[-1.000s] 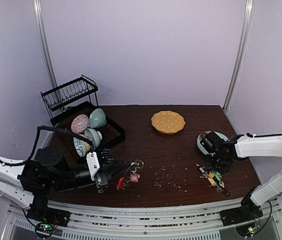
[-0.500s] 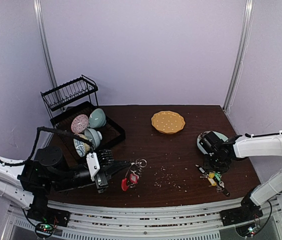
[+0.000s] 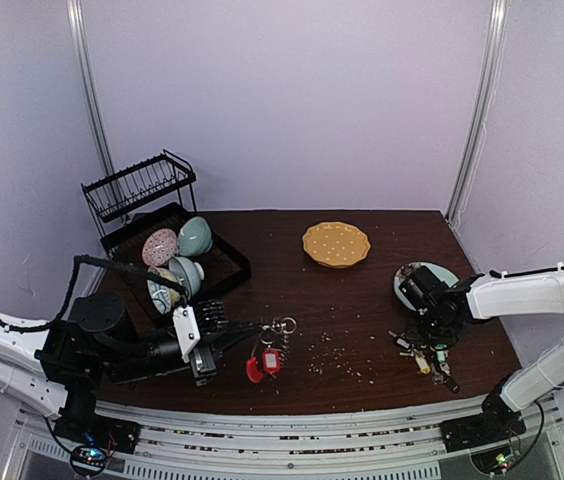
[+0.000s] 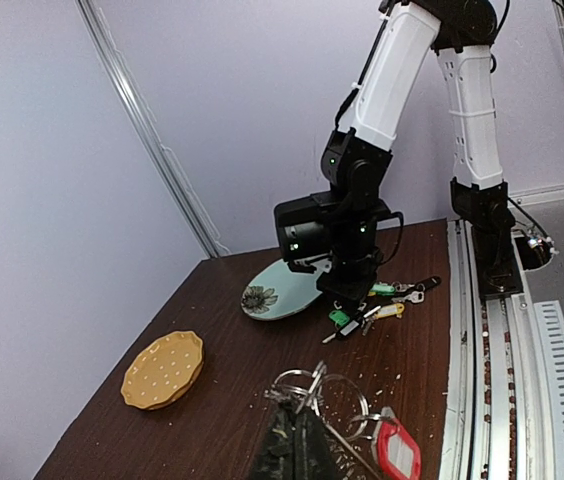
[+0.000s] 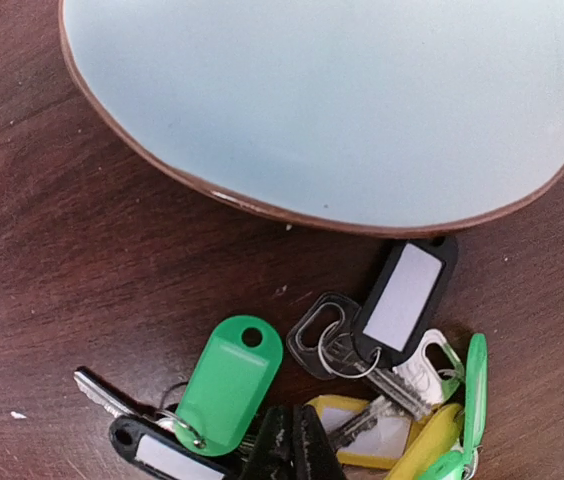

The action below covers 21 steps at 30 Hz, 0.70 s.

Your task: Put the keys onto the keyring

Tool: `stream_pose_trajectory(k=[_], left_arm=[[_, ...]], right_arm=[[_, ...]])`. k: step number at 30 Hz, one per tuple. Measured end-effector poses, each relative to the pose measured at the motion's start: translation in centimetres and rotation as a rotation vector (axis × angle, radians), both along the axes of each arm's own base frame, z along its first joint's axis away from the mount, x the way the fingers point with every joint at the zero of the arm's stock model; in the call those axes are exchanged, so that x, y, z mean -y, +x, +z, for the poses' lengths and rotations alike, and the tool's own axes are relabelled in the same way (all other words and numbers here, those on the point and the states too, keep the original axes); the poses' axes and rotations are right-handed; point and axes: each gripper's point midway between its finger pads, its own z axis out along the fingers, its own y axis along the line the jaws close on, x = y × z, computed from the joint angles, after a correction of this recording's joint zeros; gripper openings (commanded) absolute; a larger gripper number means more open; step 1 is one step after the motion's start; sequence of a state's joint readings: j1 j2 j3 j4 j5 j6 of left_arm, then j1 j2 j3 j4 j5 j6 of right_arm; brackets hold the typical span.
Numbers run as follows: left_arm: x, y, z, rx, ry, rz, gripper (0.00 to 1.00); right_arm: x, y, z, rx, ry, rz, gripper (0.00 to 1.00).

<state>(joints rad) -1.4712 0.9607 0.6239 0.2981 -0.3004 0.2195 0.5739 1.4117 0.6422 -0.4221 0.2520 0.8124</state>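
My left gripper (image 3: 249,335) is shut on the keyring (image 3: 279,327), a bunch of silver rings with red tags (image 3: 262,364) hanging from it just above the table. In the left wrist view the closed tips (image 4: 297,440) pinch the rings (image 4: 334,395), with a red tag (image 4: 399,452) to the right. The keys (image 3: 420,354) lie in a pile at the right. My right gripper (image 3: 430,337) points down on the pile. In the right wrist view its tips (image 5: 294,440) are closed among a green tag (image 5: 227,385), a black tag (image 5: 402,295) and a yellow tag (image 5: 382,440).
A light blue plate (image 5: 332,100) lies just behind the keys and also shows in the left wrist view (image 4: 272,295). A yellow dotted plate (image 3: 336,243) sits at the back centre. A dish rack (image 3: 162,240) with bowls stands at the left. Crumbs (image 3: 337,355) dot the middle of the table.
My left gripper has held the keyring in about the same place and the red tags have swung under it. My right gripper has shifted a little left over the keys.
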Motion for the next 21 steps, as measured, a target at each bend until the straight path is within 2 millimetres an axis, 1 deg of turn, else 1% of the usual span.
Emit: stream_pose_trajectory(k=[1,5,9,12,15,18,21], left_arm=[[0.0,0.0,0.0,0.0,0.0,0.0,0.0],[0.0,0.0,0.0,0.0,0.0,0.0,0.0],[0.0,0.0,0.0,0.004,0.001,0.0,0.0],[0.0,0.0,0.0,0.006,0.002,0.002,0.0],[0.0,0.1,0.0,0.007,0.002,0.003,0.0],[-0.1,0.1,0.0,0.009,0.003,0.007,0.0],[-0.2,0.3,0.0,0.016,0.008,0.019,0.0]], right_arm=[[-0.1,-0.1,0.0,-0.002,0.001,0.004,0.0],[-0.5,-0.2,0.1,-0.004,0.0,0.022,0.0],[-2.3,-0.4,0.5,-0.011,0.03,0.082,0.0],[-4.6,-0.4,1.1,-0.011,0.075,0.153,0.0],[-7.4,-0.3,2.2,0.001,0.139,0.233,0.0],[-10.6,0.2,4.4,0.037,0.216,0.34,0.0],[-13.2,0.0,7.1,0.086,0.295,0.461,0.0]])
